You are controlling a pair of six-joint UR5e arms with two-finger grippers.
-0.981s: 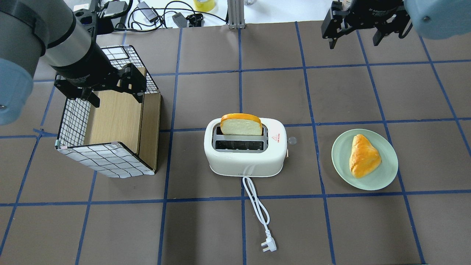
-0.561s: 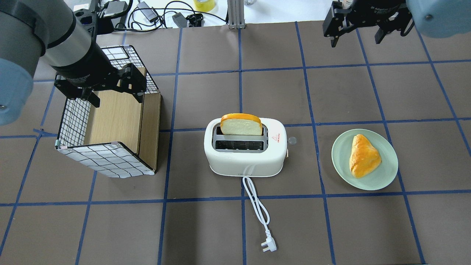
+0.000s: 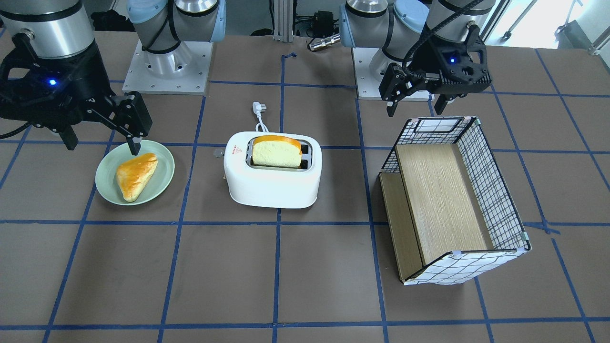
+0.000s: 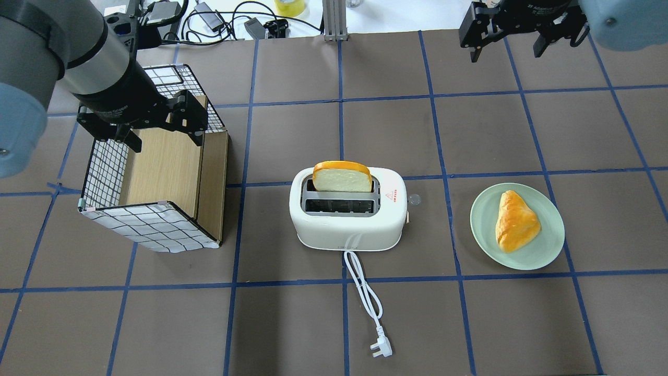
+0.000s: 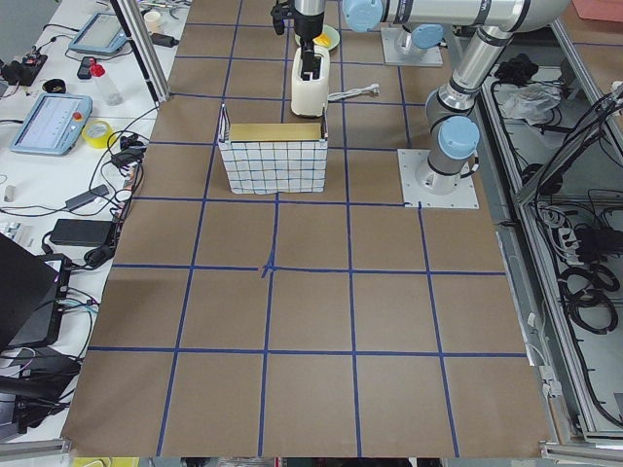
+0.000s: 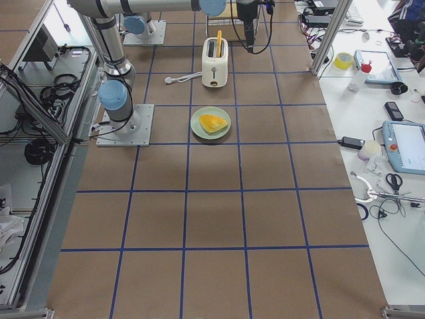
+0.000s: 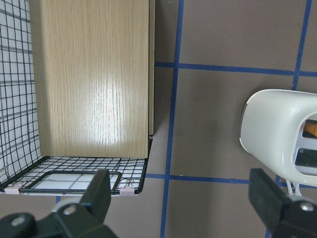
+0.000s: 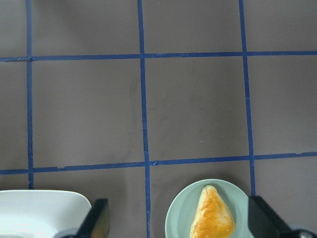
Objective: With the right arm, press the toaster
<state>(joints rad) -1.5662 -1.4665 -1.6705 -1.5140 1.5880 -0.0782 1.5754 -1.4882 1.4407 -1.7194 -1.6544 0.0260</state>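
The white toaster point(image 4: 347, 222) stands mid-table with a slice of bread point(image 4: 342, 178) upright in its far slot. Its cord point(image 4: 365, 292) trails toward the robot. It also shows in the front view point(image 3: 271, 183), with a corner in the right wrist view point(image 8: 39, 208). My right gripper point(image 4: 506, 49) is open and empty. It hangs high above the table, right of the toaster and beyond the plate; it also shows in the front view point(image 3: 102, 143). My left gripper point(image 4: 164, 138) is open and empty over the grid-patterned box, far from the toaster.
A pale green plate point(image 4: 548, 250) with a golden pastry point(image 4: 514, 219) lies right of the toaster. The grid-patterned box point(image 4: 151, 232) with a wooden inside lies on its side left of the toaster. A small clear disc point(image 4: 415, 198) sits by the toaster's right end.
My right gripper has hardly moved. The left arm, the toaster and the bread have not moved.
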